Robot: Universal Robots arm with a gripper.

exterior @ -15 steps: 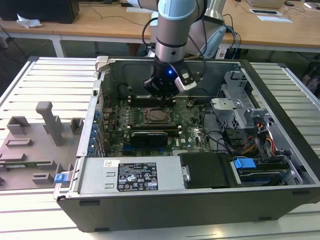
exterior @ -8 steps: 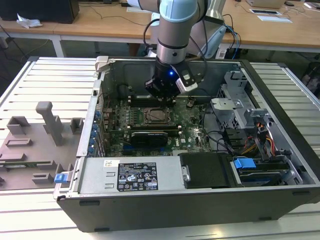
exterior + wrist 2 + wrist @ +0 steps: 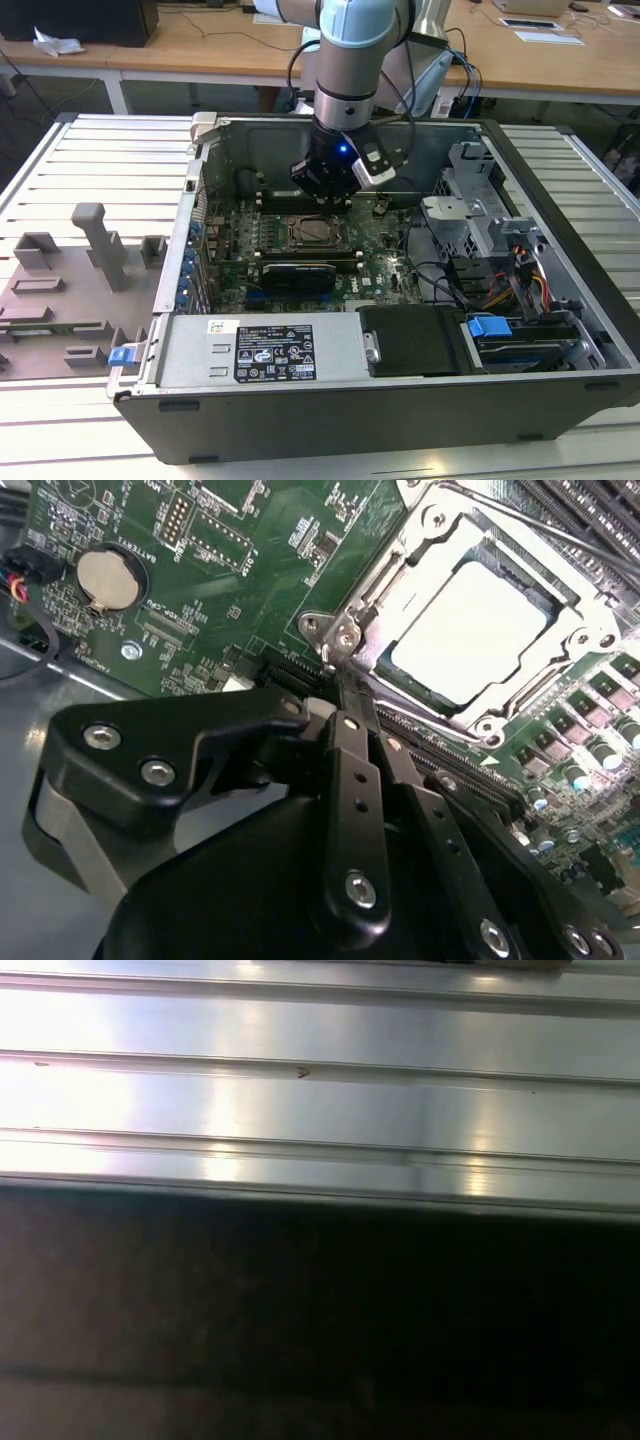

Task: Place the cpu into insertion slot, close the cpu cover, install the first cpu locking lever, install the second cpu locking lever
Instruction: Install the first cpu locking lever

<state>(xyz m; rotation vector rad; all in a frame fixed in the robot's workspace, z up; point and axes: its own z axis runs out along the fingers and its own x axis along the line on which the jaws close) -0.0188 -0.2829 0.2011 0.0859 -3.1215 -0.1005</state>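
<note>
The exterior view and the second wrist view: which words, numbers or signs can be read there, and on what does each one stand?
Black label on the grey power supply box: dense print and symbols, too small to read.
Small sticker beside it: too small to read.
Green motherboard: white printed marks near the coin battery, too blurred to quote.
cpu: bright top, no text legible.

Robotics lab or workshop. Opened computer case [image 3: 400,330] lies on slatted aluminium bench [image 3: 90,160]; grey fixture block [image 3: 60,290] at 9 o'clock. Wooden desks [image 3: 200,45] at 12 o'clock, cables trailing.
</note>
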